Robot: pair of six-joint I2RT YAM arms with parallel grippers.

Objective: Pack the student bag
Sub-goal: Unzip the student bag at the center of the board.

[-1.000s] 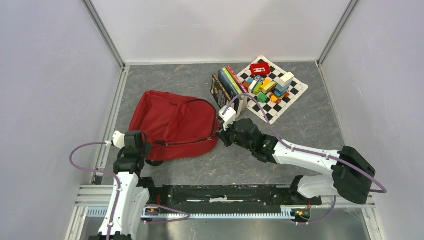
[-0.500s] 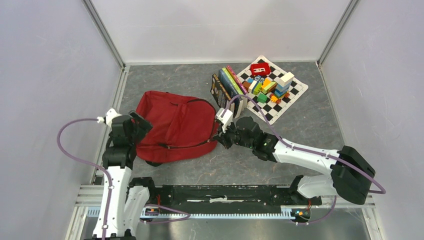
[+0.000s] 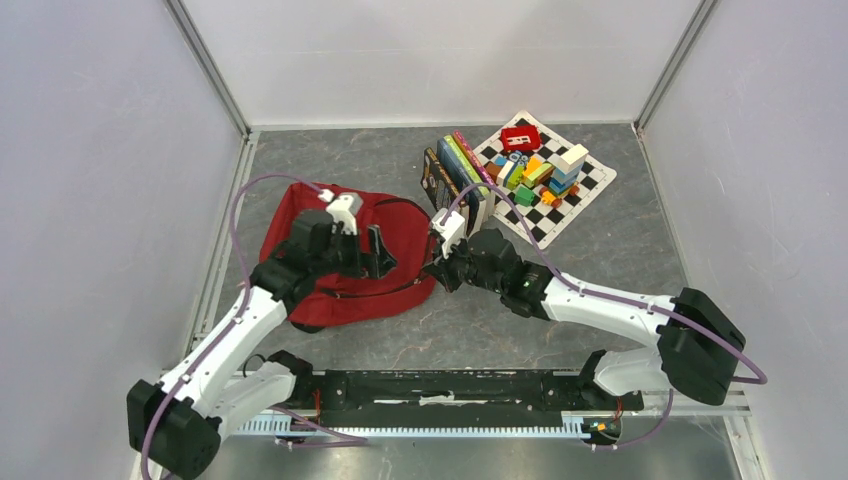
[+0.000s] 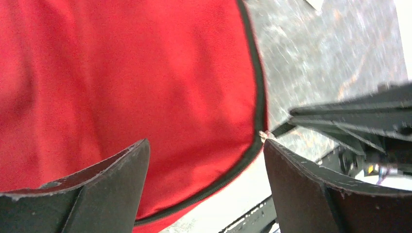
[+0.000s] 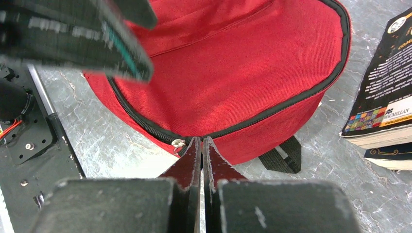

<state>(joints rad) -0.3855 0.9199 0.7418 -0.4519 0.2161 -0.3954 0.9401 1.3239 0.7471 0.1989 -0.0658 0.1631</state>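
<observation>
The student bag lies flat on the grey table, dark red with a black zipper along its rim. My left gripper hovers open over its right half. In the left wrist view, red fabric fills the gap between the wide-spread fingers of the left gripper. My right gripper is at the bag's right edge, shut on the black zipper pull beside a small metal ring. The bag's zipper looks closed on the visible side.
A row of books stands just right of the bag, close to the right wrist. Behind them lies a checkered mat with several coloured blocks and a red toy. A black strap sticks out under the bag.
My left gripper opened and its arm swung from the bag's near-left edge up and right over the bag. The right gripper stayed shut at the zipper, barely shifting.
</observation>
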